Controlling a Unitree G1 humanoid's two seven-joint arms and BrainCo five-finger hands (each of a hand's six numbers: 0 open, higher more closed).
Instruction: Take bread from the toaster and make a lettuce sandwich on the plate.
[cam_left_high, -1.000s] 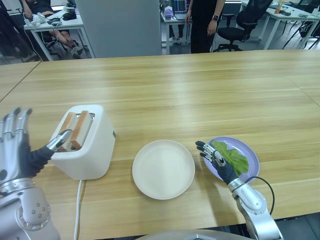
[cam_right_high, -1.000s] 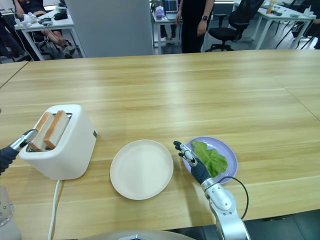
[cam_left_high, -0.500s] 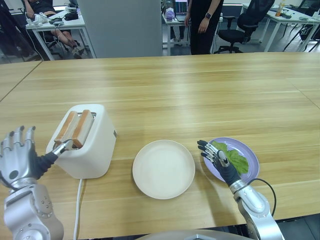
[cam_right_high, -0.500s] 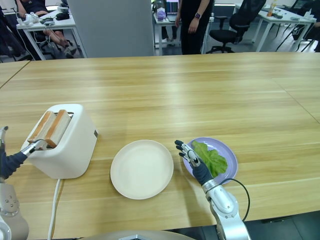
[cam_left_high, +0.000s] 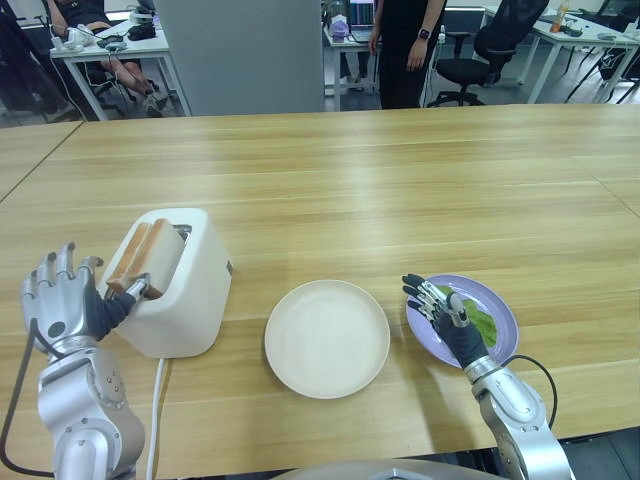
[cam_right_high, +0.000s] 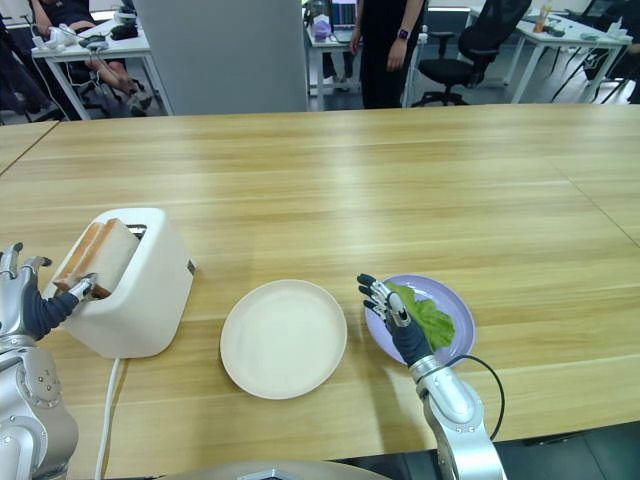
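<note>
Two bread slices (cam_left_high: 150, 265): in toaster (cam_left_high: 195, 295), tabletop's near-left.
Left hand (cam_left_high: 62, 300): we see fingers spread, one touching them.
Right hand (cam_left_high: 445, 320): fingers apart, over lettuce (cam_left_high: 481, 323).

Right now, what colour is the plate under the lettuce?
The plate is purple; best in the right eye view.

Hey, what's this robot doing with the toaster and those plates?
It is making a lettuce sandwich, and has barely begun. Its left hand is at the near end of the toaster, a fingertip against the two bread slices, which sit in the slots. Its right hand hovers open by the lettuce on the purple plate. The white plate between them has no bread yet.
</note>
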